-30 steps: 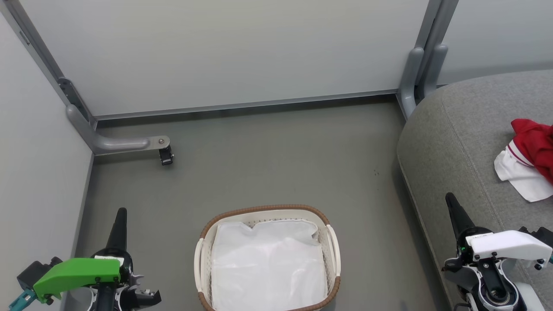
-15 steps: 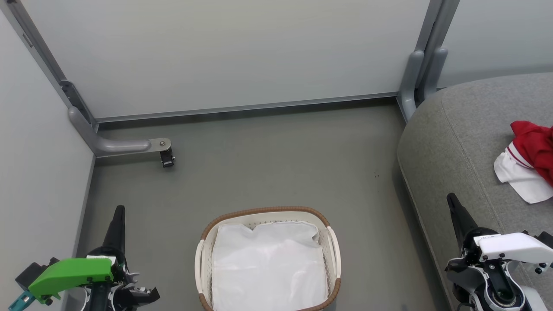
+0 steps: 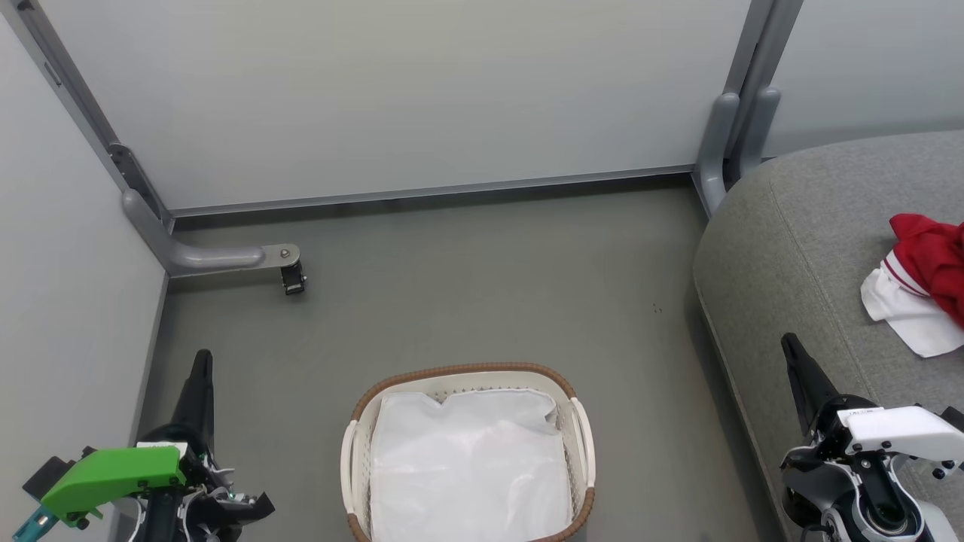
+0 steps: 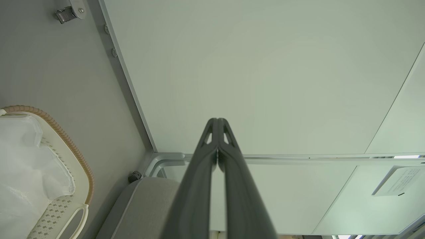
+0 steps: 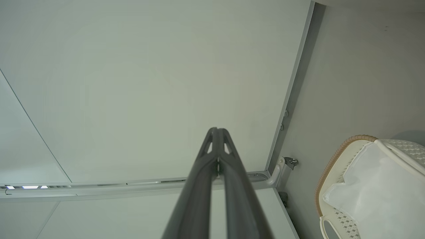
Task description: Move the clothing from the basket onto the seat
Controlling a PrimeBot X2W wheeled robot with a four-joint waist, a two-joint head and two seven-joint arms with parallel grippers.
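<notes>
Red clothing point(image 3: 930, 260) lies on the grey seat point(image 3: 791, 248) at your frame's right edge; the basket point(image 3: 459, 371), bottom centre, holds its white liner point(image 3: 467, 467). Your left gripper point(image 3: 202, 355) and right gripper point(image 3: 788, 340) flank it, jaws closed on nothing.

A plain grey-green floor point(image 3: 467, 301) is evenly lit, with soft shadows. Pale matte partition panels point(image 3: 392, 90) in grey metal frames enclose it. At the left corner a curved metal foot point(image 3: 203, 256) reaches onto the floor and ends in a small black caster point(image 3: 292, 278). Grey upright posts point(image 3: 734, 120) stand at the right corner, where two panels meet. A white printed sheet point(image 4: 396, 181) is fixed to one panel.
</notes>
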